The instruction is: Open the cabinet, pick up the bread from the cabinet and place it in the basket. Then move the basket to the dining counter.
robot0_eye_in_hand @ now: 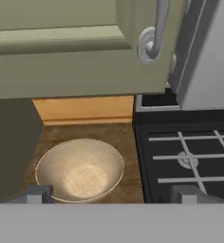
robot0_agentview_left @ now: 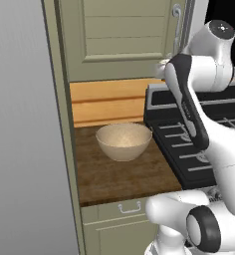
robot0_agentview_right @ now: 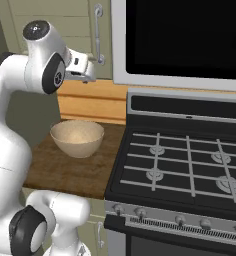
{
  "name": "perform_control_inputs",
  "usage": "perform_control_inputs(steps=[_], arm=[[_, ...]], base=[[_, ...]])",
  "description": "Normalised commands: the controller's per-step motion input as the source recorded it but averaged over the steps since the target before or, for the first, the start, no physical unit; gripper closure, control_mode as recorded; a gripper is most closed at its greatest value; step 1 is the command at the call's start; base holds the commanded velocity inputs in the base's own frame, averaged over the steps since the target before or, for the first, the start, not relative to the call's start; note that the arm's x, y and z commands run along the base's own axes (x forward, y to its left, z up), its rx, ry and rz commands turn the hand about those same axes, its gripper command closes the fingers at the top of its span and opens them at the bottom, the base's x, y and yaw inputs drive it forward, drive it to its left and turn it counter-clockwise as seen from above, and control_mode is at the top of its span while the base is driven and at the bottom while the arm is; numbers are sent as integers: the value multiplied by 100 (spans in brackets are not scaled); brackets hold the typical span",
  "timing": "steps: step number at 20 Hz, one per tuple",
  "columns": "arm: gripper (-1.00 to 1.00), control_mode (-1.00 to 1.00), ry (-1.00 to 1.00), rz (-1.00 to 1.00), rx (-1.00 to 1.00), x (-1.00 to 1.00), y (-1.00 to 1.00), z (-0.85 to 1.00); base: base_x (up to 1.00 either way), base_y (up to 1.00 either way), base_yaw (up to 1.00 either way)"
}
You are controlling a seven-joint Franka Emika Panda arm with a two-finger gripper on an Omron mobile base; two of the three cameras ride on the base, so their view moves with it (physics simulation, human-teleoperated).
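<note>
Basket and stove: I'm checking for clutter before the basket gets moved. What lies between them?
Nothing: bare dark wood countertop separates the basket from the stove. The left base view shows that stretch; the right base view agrees.

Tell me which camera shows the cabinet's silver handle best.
The hand view: the handle is large and close, its round base plate and curved bar clear. The left base view shows it small at the door's upper right; the right base view shows its bar beside the arm.
</note>
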Motion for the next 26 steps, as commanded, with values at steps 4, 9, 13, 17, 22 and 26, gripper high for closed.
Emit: perform_control_inputs(steps=[4, 9, 13, 17, 22, 26], arm=[[-100, -100, -21, -15, 2, 3, -20, 77], [-100, -100, -8, -15, -7, 9, -23, 30], [-100, -100, 0, -8, 12, 35, -46, 0], [-100, -100, 0, 1, 0, 50, -16, 0], [-100, -100, 0, 2, 0, 39, 13, 0], [-100, -100, 0, 0, -2, 35, -14, 0]], base=[[0, 0, 0], [0, 0, 0], [0, 0, 0], [0, 0, 0], [0, 0, 0], [0, 0, 0]])
